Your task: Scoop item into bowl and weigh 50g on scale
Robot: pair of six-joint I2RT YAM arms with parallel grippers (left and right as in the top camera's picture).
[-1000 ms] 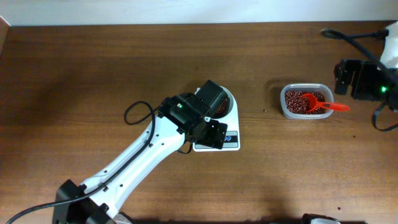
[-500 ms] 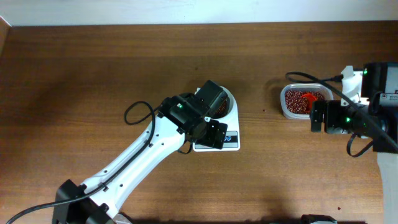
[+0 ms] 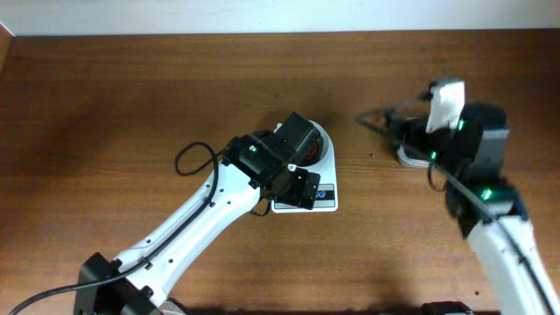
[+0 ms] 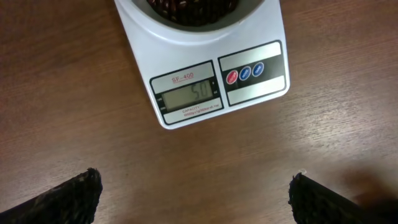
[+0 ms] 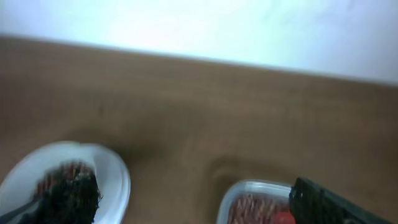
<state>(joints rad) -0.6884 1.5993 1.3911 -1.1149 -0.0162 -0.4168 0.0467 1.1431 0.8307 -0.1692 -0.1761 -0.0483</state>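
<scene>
The white bowl [image 3: 326, 145] sits on the white scale [image 3: 326, 200] at mid-table and holds reddish-brown beans [image 3: 311, 157]. My left gripper [image 3: 302, 188] hovers over the scale's front edge, open and empty. In the left wrist view its fingers [image 4: 81, 196] stand wide apart over bare wood, the gripper [image 4: 196, 177] empty. The scale [image 4: 261, 37] there shows a display [image 4: 189, 94] reading 50, with the bowl [image 4: 140, 11] at the top edge. My right gripper [image 3: 389, 120] is open, as the blurred right wrist view [image 5: 194, 182] shows, with the bowl [image 5: 115, 174] to its left.
A clear plastic tub [image 5: 242, 196] holds more beans [image 5: 252, 210] and a red scoop [image 5: 284, 218]. In the overhead view the tub [image 3: 404, 158] is mostly hidden under my right arm. A white wall [image 5: 199, 25] borders the table's far edge.
My right arm has swung in from the table's right edge and now covers the tub; the red scoop stays in the tub. My left arm, the bowl and the scale have not moved.
</scene>
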